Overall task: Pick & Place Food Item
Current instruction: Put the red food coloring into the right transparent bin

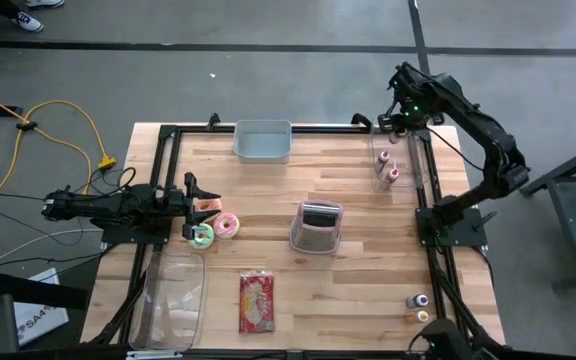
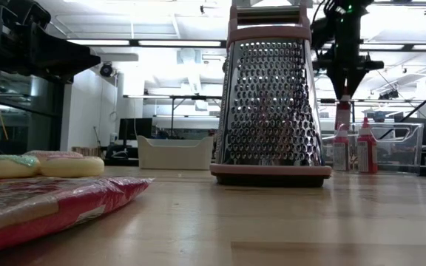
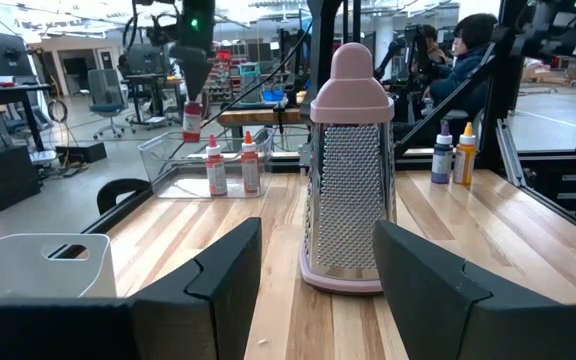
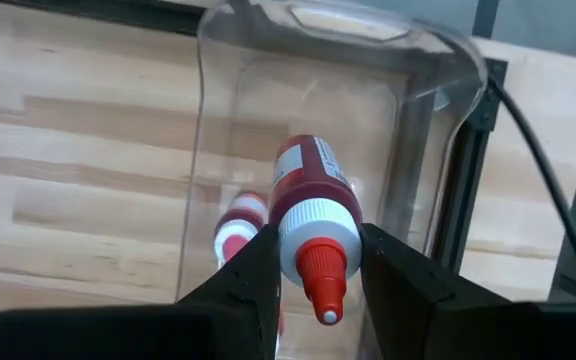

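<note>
Right wrist view shows your right gripper [image 4: 318, 262] clamped on a red sauce bottle [image 4: 313, 200], held above the clear bin [image 4: 438, 120]; you're mid-carry. Next, lower and release. Your left gripper [image 1: 190, 195] waits open beside the donuts [image 1: 215, 229].

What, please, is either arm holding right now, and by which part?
The right gripper holds a red bottle, jaws shut on its white cap end, above the clear bin. The left gripper is open and holds nothing.
</note>
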`<control>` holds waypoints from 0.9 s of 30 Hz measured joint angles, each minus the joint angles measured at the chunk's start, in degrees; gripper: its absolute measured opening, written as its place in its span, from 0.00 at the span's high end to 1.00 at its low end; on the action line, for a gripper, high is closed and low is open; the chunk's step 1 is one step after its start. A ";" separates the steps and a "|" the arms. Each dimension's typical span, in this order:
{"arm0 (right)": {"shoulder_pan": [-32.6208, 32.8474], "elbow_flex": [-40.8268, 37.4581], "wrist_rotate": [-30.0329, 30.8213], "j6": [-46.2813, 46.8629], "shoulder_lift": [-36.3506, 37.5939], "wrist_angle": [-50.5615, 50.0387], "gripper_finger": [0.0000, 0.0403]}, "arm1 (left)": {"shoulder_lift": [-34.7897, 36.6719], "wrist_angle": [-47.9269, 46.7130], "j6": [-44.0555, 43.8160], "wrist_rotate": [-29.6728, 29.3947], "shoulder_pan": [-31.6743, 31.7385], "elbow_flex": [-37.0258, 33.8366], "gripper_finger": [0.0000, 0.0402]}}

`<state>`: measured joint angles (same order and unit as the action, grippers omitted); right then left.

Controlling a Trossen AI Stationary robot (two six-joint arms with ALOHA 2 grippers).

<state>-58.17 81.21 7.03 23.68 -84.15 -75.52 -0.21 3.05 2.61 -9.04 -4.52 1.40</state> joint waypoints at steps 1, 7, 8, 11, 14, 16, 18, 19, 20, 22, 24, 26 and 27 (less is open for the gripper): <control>-0.05 -0.51 -0.05 -0.12 -0.52 0.30 0.74 | 0.00 0.00 0.01 0.00 0.00 0.00 0.53; -0.05 -4.97 -3.78 -0.95 -2.79 6.68 0.74 | -0.02 0.00 0.00 0.00 0.01 0.01 0.53; -0.03 -5.61 -4.23 -0.99 -3.21 8.10 0.74 | -0.01 0.00 0.01 0.00 0.00 0.01 0.53; 0.00 -6.43 -4.38 -1.07 -4.43 10.04 0.74 | -0.02 0.00 0.02 0.00 -0.01 -0.01 0.53; -0.11 -6.50 -4.17 -1.07 -5.91 10.29 0.74 | 0.00 0.00 0.01 0.00 0.00 -0.01 0.53; -0.11 -6.50 -4.14 -1.07 -6.69 10.52 0.74 | -0.02 0.00 0.02 0.00 0.01 -0.01 0.53; -0.12 -6.50 -4.07 -1.07 -7.60 10.79 0.74 | -0.02 0.00 0.00 0.00 0.01 0.01 0.53; -0.13 -6.50 -4.13 -1.07 -8.12 11.11 0.74 | 0.00 0.00 0.01 0.00 0.00 -0.01 0.53; -0.13 -6.50 -4.18 -1.07 -8.64 11.48 0.74 | 0.00 0.00 0.00 0.00 -0.01 0.00 0.53; -0.11 -6.50 -4.27 -1.07 -9.43 12.06 0.74 | -0.01 0.00 0.02 0.00 0.00 0.00 0.53; -0.13 -6.50 -4.48 -1.07 -10.14 12.52 0.74 | -0.01 0.00 0.02 0.00 -0.01 -0.01 0.53; -0.13 -6.50 -5.30 -1.06 -10.82 12.76 0.74 | -0.02 0.00 0.02 0.00 0.00 -0.01 0.53; -0.12 -6.50 -5.62 -1.05 -11.05 12.93 0.73 | -0.02 0.00 0.00 0.00 0.01 -0.01 0.53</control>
<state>-58.29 74.72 1.41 22.63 -95.20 -62.59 -0.23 3.05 2.61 -9.04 -4.51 1.39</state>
